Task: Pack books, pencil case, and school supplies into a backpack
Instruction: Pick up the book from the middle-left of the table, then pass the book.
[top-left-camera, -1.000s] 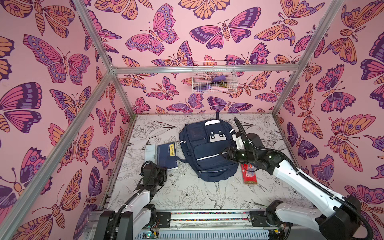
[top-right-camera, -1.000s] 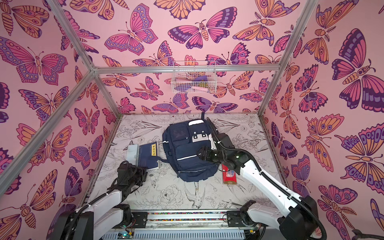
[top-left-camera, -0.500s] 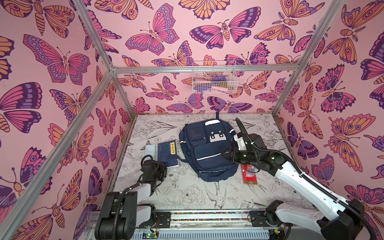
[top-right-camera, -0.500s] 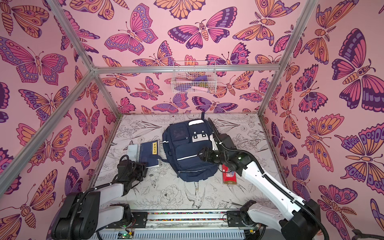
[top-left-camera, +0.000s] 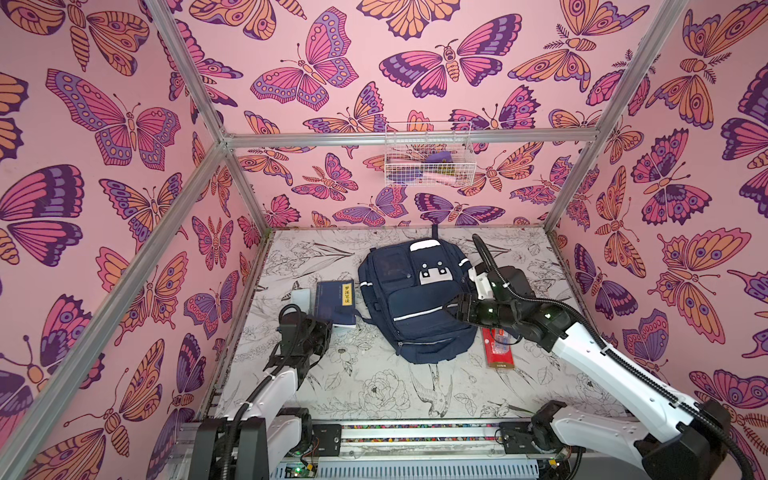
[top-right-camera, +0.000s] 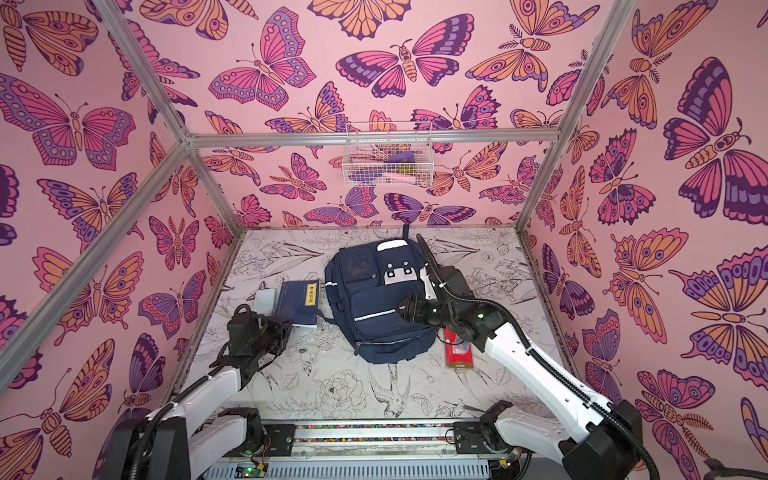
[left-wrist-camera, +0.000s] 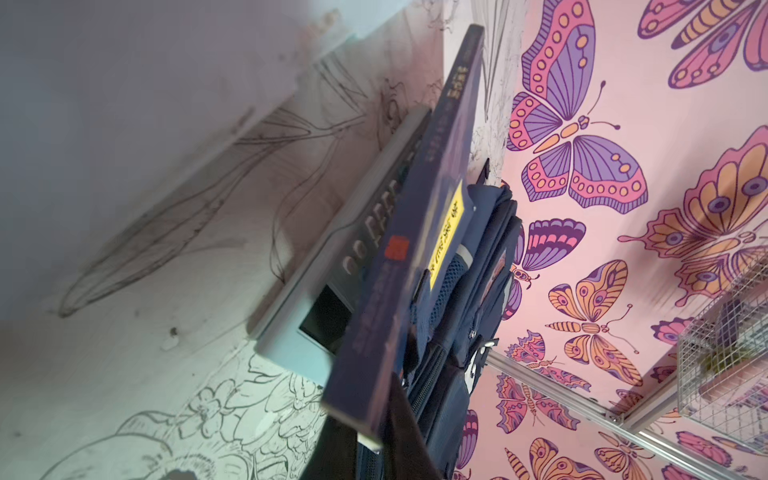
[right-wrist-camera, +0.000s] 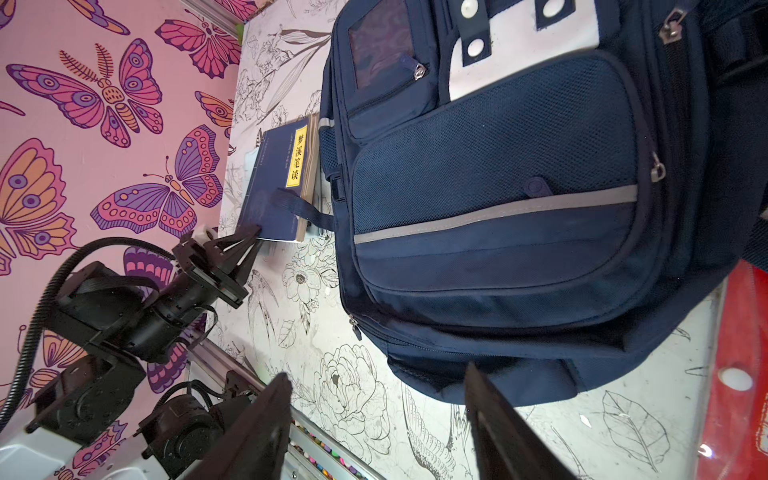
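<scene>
One backpack (top-left-camera: 415, 307), one small stack of books (top-left-camera: 334, 301) with the number in it unclear, one calculator (top-left-camera: 300, 297), one red packet (top-left-camera: 496, 349), one wire basket (top-left-camera: 428, 156), and two robot arms, left arm (top-left-camera: 282, 382) and right arm (top-left-camera: 623, 365).

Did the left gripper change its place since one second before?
Yes. In both top views the left gripper has moved away from the front rail; its tips now meet the near corner of the books.

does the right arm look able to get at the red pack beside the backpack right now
Probably yes: the red pack lies flat, uncovered, beside the backpack, close below the right arm; the right pincer is open and empty.
</scene>
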